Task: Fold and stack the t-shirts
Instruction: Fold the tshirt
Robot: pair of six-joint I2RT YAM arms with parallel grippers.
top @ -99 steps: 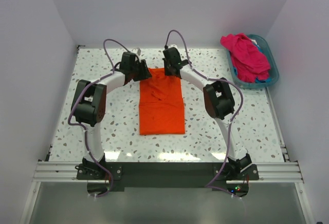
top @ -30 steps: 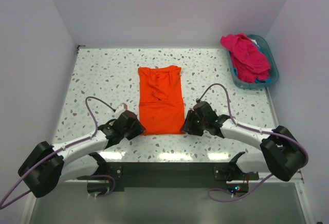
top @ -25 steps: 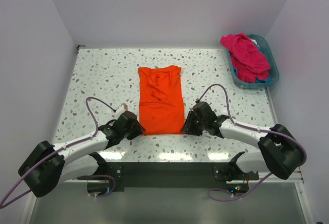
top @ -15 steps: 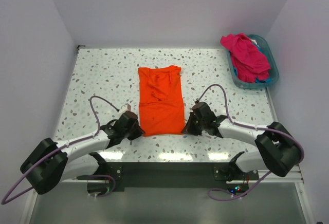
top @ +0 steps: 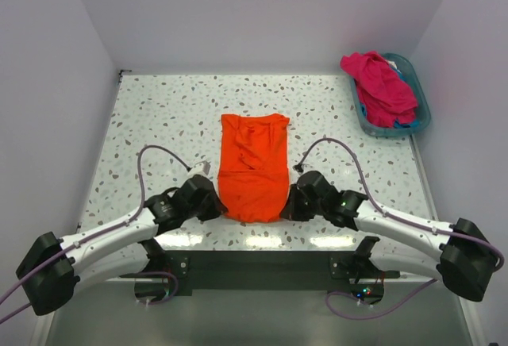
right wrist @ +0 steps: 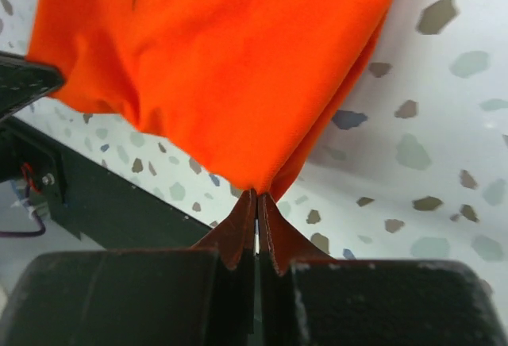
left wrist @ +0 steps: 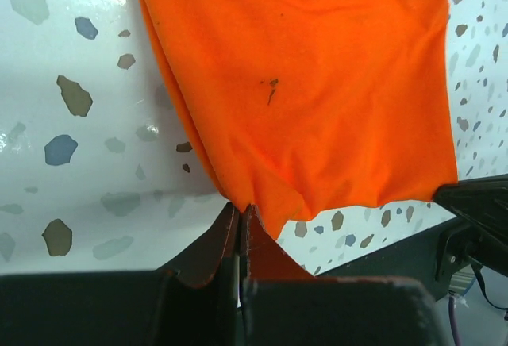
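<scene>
The orange shirt (top: 254, 163), pinched at two corners.
The table (top: 159, 124) carries it at centre; a basket (top: 394, 131) at 2 o'clock holds a pink shirt (top: 381, 84). The left gripper (top: 213, 205) grips the orange shirt's 7 o'clock corner, the right gripper (top: 290, 203) its 5 o'clock corner.

Top view looks down from behind; both wrist views sit close, seemingly sharing the orange t-shirt (top: 253, 167).
</scene>
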